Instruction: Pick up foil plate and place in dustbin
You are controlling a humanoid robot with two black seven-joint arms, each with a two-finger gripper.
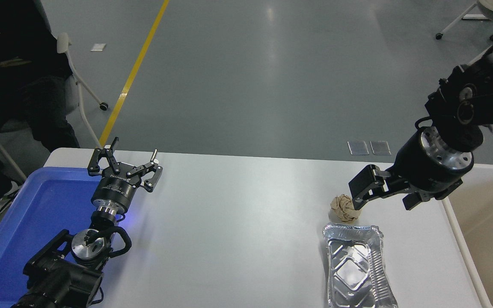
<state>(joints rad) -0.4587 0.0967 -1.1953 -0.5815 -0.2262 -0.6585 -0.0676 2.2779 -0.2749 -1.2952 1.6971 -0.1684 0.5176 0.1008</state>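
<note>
The foil plate lies flat on the white table near its right end, open side up, and nothing sits in it; I see only its embossed bottom and ribbed sides. Its near end runs out of the picture at the bottom. Just beyond the plate's far rim, almost touching it, sits a small crumpled brown paper ball.

My right gripper hangs above and beyond the plate, just right of the paper ball, apart from the plate. Its fingers stand spread and hold nothing.

Right of the plate, past the table's edge, stands the beige dustbin. The part of its inside that I can see holds nothing, but most of it lies outside the picture.

Far left of the plate, at the table's other end, is a blue tray, its visible floor bare. My left gripper is parked over the tray's right rim, well apart from the plate, fingers spread and empty.

A person in dark clothes sits beyond the tray, at the far left.
</note>
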